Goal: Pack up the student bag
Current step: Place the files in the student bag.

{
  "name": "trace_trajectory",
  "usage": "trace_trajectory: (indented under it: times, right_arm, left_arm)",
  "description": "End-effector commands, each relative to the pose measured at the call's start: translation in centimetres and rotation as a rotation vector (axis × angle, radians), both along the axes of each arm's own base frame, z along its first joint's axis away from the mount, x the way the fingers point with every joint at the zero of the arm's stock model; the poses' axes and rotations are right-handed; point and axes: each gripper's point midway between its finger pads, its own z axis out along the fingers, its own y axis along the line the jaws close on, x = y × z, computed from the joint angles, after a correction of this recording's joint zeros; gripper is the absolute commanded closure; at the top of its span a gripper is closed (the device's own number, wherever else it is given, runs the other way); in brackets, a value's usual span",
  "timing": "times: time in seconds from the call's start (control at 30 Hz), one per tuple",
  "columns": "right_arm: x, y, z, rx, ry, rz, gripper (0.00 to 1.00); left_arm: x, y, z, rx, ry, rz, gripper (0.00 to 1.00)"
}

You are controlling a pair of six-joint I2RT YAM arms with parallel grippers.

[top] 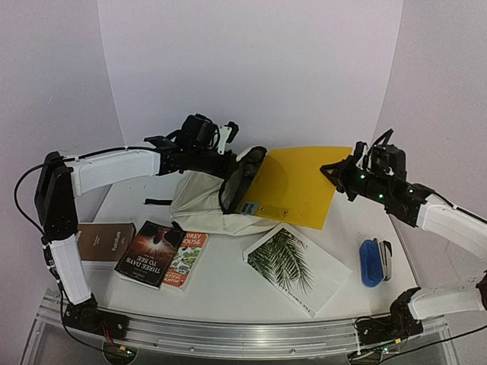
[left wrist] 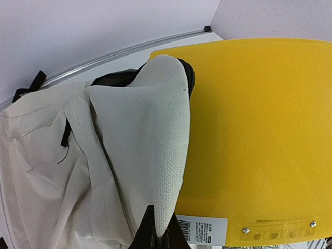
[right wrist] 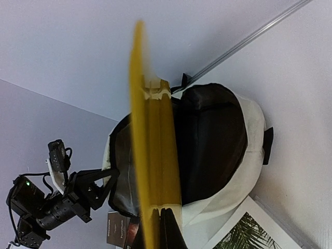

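Note:
The student bag (top: 199, 199), cream canvas with a dark lining, lies on its side at the middle of the table, its mouth facing right. My left gripper (top: 237, 158) is shut on the upper flap of the mouth and holds it up; in the left wrist view the jaws (left wrist: 160, 236) pinch the cream flap (left wrist: 150, 135). A yellow folder (top: 298, 182) reaches partly into the mouth. My right gripper (top: 332, 171) is shut on its right edge. In the right wrist view the folder (right wrist: 153, 155) shows edge-on above the gripper (right wrist: 165, 220), in front of the dark opening (right wrist: 212, 140).
A brown book (top: 103, 242), a dark book (top: 151, 252) and an orange-and-white book (top: 186, 258) lie front left. A palm-leaf book (top: 297, 268) lies front centre. A blue object (top: 370, 262) sits at the right. White walls close in behind.

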Motion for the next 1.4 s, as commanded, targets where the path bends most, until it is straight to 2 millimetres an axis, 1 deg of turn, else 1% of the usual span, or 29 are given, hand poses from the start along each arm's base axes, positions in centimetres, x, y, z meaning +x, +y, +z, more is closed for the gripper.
trace_trajectory:
  times: [0.0, 0.07, 0.17, 0.23, 0.33, 0.4, 0.5, 0.63, 0.77, 0.87, 0.93, 1.07, 1.1, 1.17, 1.3, 1.37]
  right_arm:
    - [-1.7, 0.0, 2.9, 0.144, -0.07, 0.02, 1.0]
    - [-2.1, -0.4, 2.0, 0.151, -0.05, 0.008, 1.0]
    - [-2.6, -0.9, 0.7, 0.156, -0.025, -0.012, 1.0]
    - [-2.8, -1.2, 0.1, 0.161, -0.01, -0.023, 1.0]
    - [-3.1, -1.3, -0.7, 0.177, 0.014, -0.028, 1.0]
    - [-3.4, -1.3, -1.5, 0.186, 0.042, -0.027, 1.0]
    - [-3.6, -1.2, -3.3, 0.187, 0.089, -0.023, 1.0]
    - [-3.6, -1.2, -4.4, 0.179, 0.113, -0.029, 1.0]
    - [-3.1, -1.3, -4.3, 0.167, 0.106, -0.044, 1.0]
    - [-2.4, -1.3, -4.1, 0.165, 0.095, -0.064, 1.0]
    - [-1.9, -1.2, -4.3, 0.17, 0.092, -0.075, 1.0]
    - [-0.6, -0.1, -4.8, 0.21, 0.094, -0.059, 1.0]
    - [-0.4, 0.3, -4.6, 0.226, 0.087, -0.049, 1.0]
    - [0.2, 0.9, -4.8, 0.239, 0.087, -0.036, 1.0]
    - [1.1, 1.5, -4.5, 0.254, 0.069, -0.027, 1.0]
    - [1.3, 1.7, -4.0, 0.272, 0.05, -0.018, 1.0]
  left_arm:
    - [-2.7, -1.0, 5.5, -0.188, -0.044, -0.089, 1.0]
    - [-3.4, -0.9, 5.3, -0.202, -0.032, -0.107, 1.0]
    - [-4.5, -1.2, 5.6, -0.229, -0.024, -0.16, 1.0]
    - [-4.9, -1.2, 5.8, -0.238, -0.019, -0.176, 1.0]
    - [-5.0, -1.0, 6.0, -0.241, -0.016, -0.171, 1.0]
    - [-4.9, -1.0, 6.1, -0.242, -0.017, -0.166, 1.0]
    - [-4.9, -1.2, 6.4, -0.25, -0.022, -0.173, 1.0]
    - [-5.3, -1.7, 6.7, -0.265, -0.025, -0.21, 1.0]
    - [-6.0, -2.2, 6.7, -0.276, -0.017, -0.264, 1.0]
    - [-6.9, -2.5, 6.6, -0.283, -0.004, -0.314, 1.0]
    - [-7.4, -2.6, 6.6, -0.286, 0.002, -0.341, 1.0]
    - [-8.5, -2.4, 7.1, -0.301, 0.002, -0.383, 1.0]
    - [-8.7, -2.4, 7.0, -0.301, 0.005, -0.391, 1.0]
    - [-8.9, -2.3, 7.0, -0.3, 0.008, -0.398, 1.0]
    - [-8.9, -2.0, 6.6, -0.286, 0.015, -0.386, 1.0]
    - [-8.7, -1.9, 6.3, -0.282, 0.023, -0.373, 1.0]
